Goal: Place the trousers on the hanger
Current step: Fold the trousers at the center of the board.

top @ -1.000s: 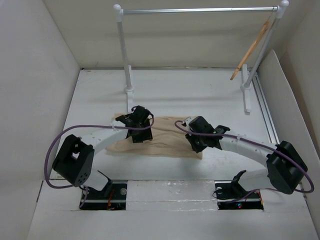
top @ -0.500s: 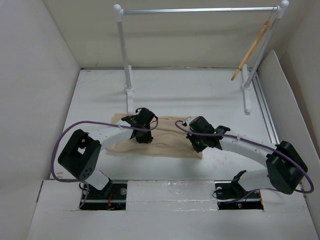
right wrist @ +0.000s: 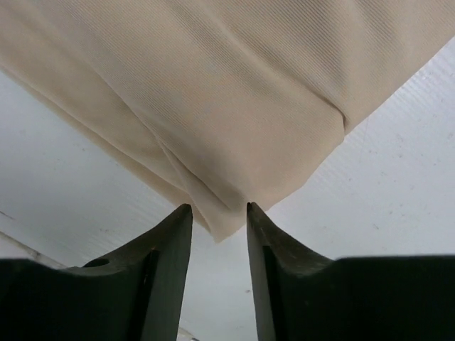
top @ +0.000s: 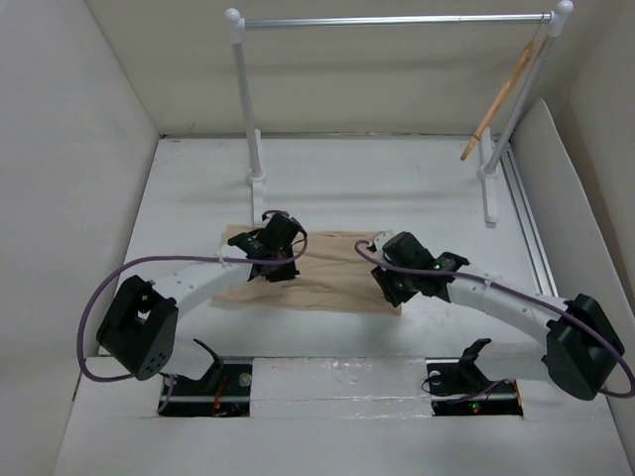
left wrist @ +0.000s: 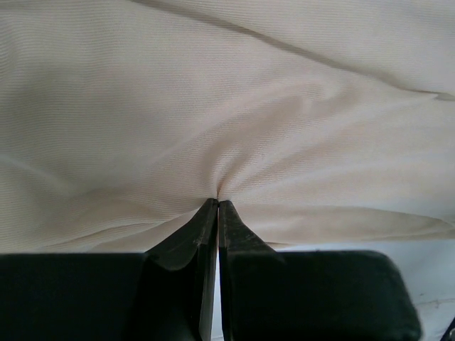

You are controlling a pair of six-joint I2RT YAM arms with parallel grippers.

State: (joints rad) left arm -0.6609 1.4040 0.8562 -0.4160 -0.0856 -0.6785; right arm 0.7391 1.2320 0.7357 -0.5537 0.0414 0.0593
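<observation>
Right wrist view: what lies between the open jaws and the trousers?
Nothing. The right gripper stands open with a folded corner of the trousers in its gap, white table below, as the right wrist view shows.

1. The trousers [top: 327,283] lie flat on the table [top: 397,188], near its front edge, about midway between left and right.
2. Behind them the rack [top: 397,20] stands across the far part of the table.
3. The hanger [top: 493,99] hangs tilted at the right end of the rack's rail, well apart from the trousers.
4. The left gripper [left wrist: 217,204] is on the left part of the trousers.
5. The right gripper [right wrist: 219,209] is at their right front corner, which lies between its fingers.
</observation>
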